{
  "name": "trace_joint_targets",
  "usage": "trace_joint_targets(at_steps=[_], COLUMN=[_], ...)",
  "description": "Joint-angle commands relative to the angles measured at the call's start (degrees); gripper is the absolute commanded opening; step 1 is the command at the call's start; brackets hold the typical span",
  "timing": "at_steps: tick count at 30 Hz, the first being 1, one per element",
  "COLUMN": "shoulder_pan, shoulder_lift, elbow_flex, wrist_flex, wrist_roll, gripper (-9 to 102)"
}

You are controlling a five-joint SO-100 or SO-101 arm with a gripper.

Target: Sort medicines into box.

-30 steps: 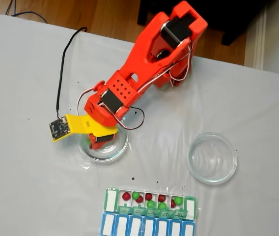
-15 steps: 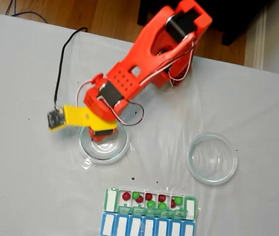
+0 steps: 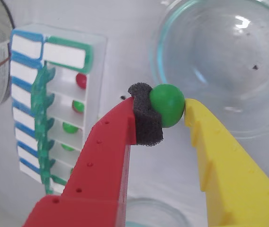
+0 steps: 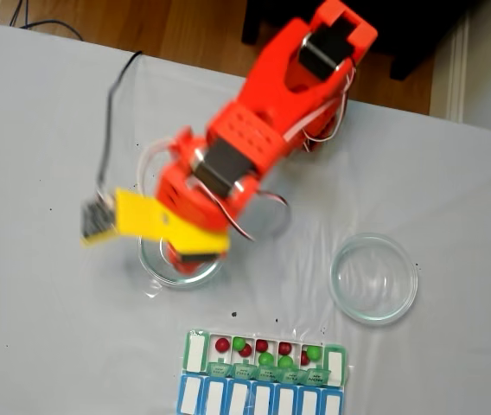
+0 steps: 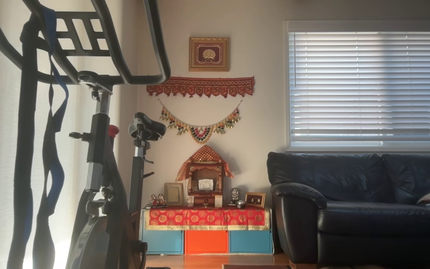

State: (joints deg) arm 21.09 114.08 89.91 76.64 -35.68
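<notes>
Claw (image 3: 172, 111) pinching green pill (image 3: 166, 105), arm angled down above clear dish (image 4: 155, 264).

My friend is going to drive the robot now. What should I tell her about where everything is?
Gripper: shut on a green pill, pinched between the foam pad on the red finger and the yellow finger, lifted above the left clear dish in the fixed view.
Pill box: open at the table's near edge, with red and green pills already in its compartments.
Right clear dish: no pills seen in it.
Done: most pills look sorted.
Left: carry the green pill to the pill box, drop it in a compartment that needs one.
</notes>
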Motion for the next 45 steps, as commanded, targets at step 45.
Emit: trace_joint_targets(at_steps=[45], shoulder_pan=[-11.16], shoulder_lift=[-54.93], elbow_flex=[-82.44], wrist_flex=[32.61], wrist_roll=[14.33], gripper=[1])
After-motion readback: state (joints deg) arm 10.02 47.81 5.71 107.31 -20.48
